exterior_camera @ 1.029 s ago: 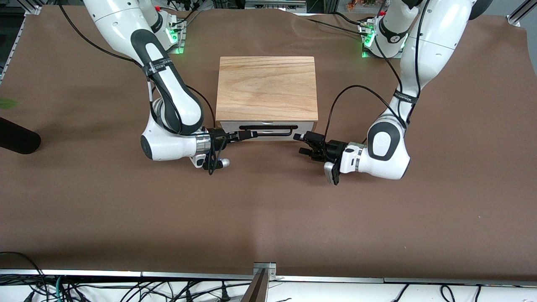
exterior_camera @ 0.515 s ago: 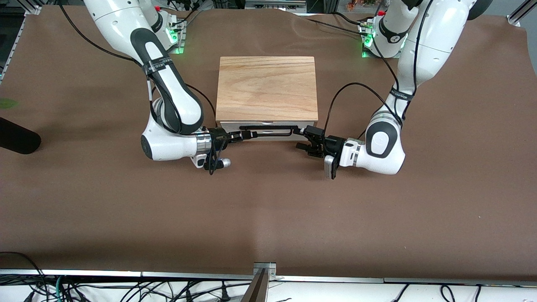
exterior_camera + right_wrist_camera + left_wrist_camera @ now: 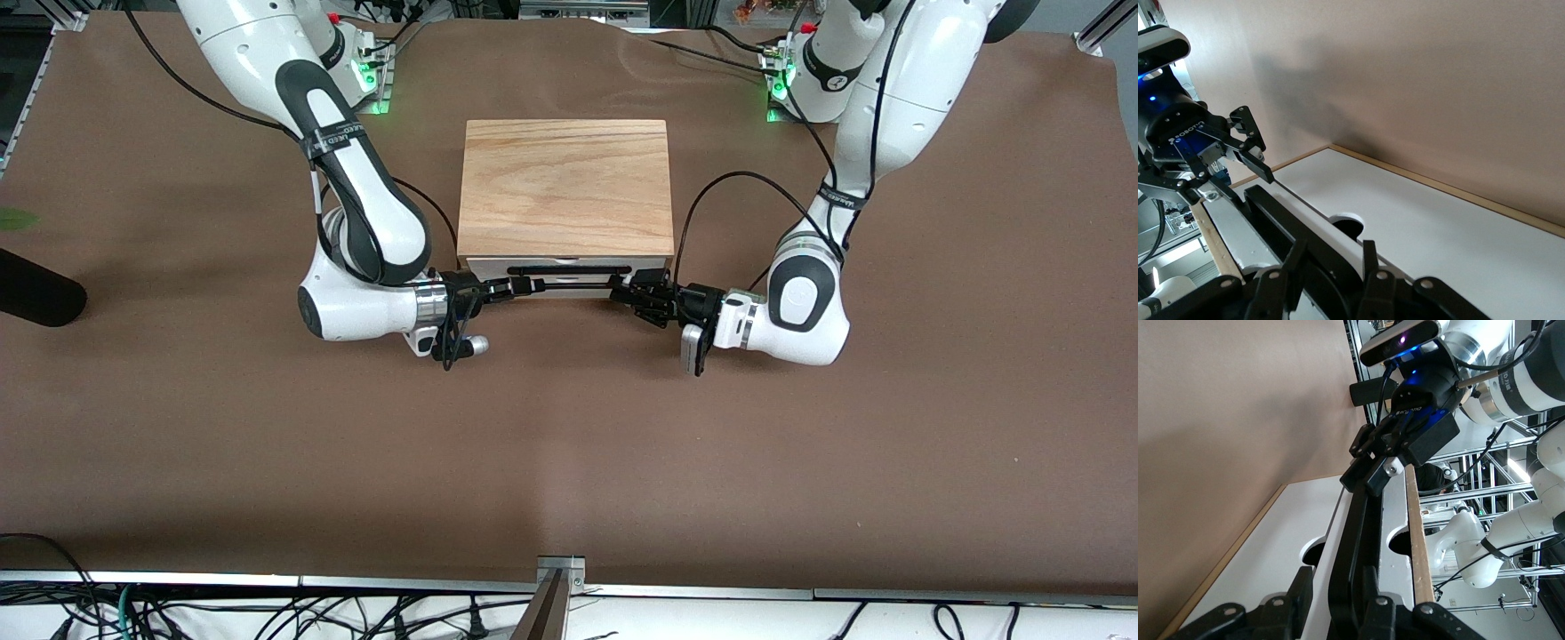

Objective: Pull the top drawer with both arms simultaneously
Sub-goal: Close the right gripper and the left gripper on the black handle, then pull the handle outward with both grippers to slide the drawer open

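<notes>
From my console I start with the right arm (image 3: pixel 356 213), which reaches down from its base to the front of the cabinet (image 3: pixel 565 187). The right gripper (image 3: pixel 532 285) is at the handle (image 3: pixel 569 268) end toward that arm. In the right wrist view its fingers (image 3: pixel 1368 263) straddle the black bar, and I judge them already clamped.

In the middle, the top drawer (image 3: pixel 566 264) sits flush in the cabinet, its white front panel facing the front camera. Nothing has been pulled out.

The left arm (image 3: pixel 805 307) comes in low from its end of the table. The left gripper (image 3: pixel 629 292) is at the handle's other end. The left wrist view shows the bar running between its fingers (image 3: pixel 1300 587), spread to either side of it and not pressing.

I read this as the grasp stage: both grippers are placed around the handle, only the right one squeezed. The next move calls for finishing the left gripper's close on the bar, then drawing evenly toward the front camera. An uneven pull would likely skew the drawer in its slides.
</notes>
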